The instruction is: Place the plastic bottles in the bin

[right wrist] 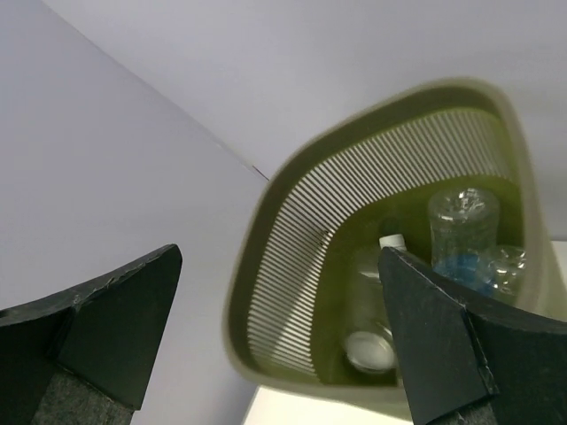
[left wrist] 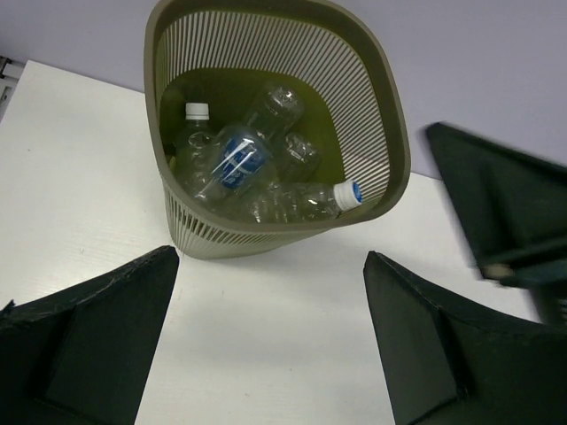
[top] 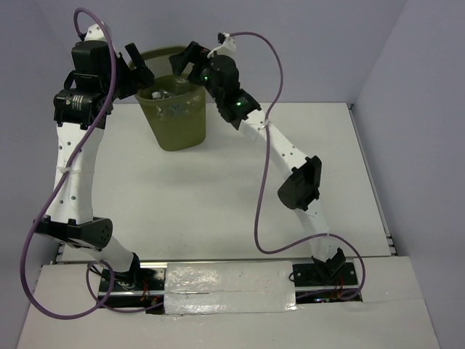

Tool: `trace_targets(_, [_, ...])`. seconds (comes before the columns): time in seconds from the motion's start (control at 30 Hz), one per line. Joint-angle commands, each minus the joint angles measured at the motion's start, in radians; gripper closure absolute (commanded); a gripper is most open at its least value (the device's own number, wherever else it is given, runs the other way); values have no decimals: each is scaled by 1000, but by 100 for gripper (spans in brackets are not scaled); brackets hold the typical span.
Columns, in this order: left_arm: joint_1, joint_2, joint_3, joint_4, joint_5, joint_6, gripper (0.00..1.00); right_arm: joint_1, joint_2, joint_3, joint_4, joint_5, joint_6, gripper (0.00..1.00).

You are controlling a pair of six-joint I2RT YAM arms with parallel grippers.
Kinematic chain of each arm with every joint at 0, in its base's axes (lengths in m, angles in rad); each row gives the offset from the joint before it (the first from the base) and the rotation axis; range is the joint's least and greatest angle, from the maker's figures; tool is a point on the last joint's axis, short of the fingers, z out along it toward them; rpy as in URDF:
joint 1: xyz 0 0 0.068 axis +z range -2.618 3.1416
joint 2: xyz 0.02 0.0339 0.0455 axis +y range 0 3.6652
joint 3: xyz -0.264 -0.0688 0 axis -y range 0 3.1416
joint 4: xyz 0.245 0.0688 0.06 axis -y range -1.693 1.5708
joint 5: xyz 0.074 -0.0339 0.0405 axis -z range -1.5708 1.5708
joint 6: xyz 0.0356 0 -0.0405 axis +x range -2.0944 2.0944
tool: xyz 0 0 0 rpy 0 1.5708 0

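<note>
Top external view gives me the bin [top: 178,134] standing upright at the far side of the desk [top: 218,203], between my two arms, with the bottles [top: 168,93] lying inside it. My left fingers [top: 135,54] sit just beside its left rim and my right fingers [top: 191,54] are at its right rim. On the left wrist camera, the left fingers [left wrist: 97,336] are spread wide, with only bare desk [left wrist: 80,177] between them and nothing held. The bin [left wrist: 266,44] is straight ahead, and I look down into it. Several clear bottles [left wrist: 235,164] are piled at the bottom. One with a blue label lies on top, a white cap [left wrist: 197,111] sits by the left wall and a blue-and-white cap [left wrist: 350,195] by the near right wall. A dark, blurred part of the other arm [left wrist: 505,221] cuts in at the right edge. On the right wrist camera, the right fingers [right wrist: 106,319] are just as wide apart and empty. Between them I see the bin's slatted wall [right wrist: 301,257] and more bottles [right wrist: 462,217] inside.
</note>
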Motion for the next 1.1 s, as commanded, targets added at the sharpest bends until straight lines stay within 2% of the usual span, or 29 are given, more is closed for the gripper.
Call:
trace_targets(0.0, [11, -47, -12, 38, 19, -6, 1, -39, -198, -3, -60, -15, -32, 0])
trace_targets(0.17, [16, -64, -47, 56, 43, 26, 1, -101, -413, -235, -221, -6, -79, 0])
trace_targets(0.23, [16, -75, -67, 73, 60, 42, 1, -119, -518, -334, -369, 46, -122, 0])
trace_targets(0.27, [16, -81, -79, 84, 95, 64, 1, -137, -582, -370, -478, 111, -147, 0])
trace_targets(0.37, [16, -99, -132, 136, 210, 124, 0, -176, -708, -555, -657, 218, -194, 0])
trace_targets(0.47, [11, -105, -182, 158, 295, 154, 1, -191, -839, -784, -745, 283, -219, 0])
trace_targets(0.5, [8, -105, -207, 161, 316, 152, 0, -193, -875, -898, -751, 294, -218, 0])
trace_targets(0.7, [-41, -137, -288, 228, 335, 144, 1, -194, -1177, -1241, -697, 272, -170, 0])
trace_targets(0.87, [-133, -112, -267, 207, 289, 172, 1, -199, -1318, -1335, -713, 273, -130, 0])
trace_targets(1.07, [-167, -95, -264, 225, 255, 151, 1, -201, -1360, -1364, -766, 328, -96, 0])
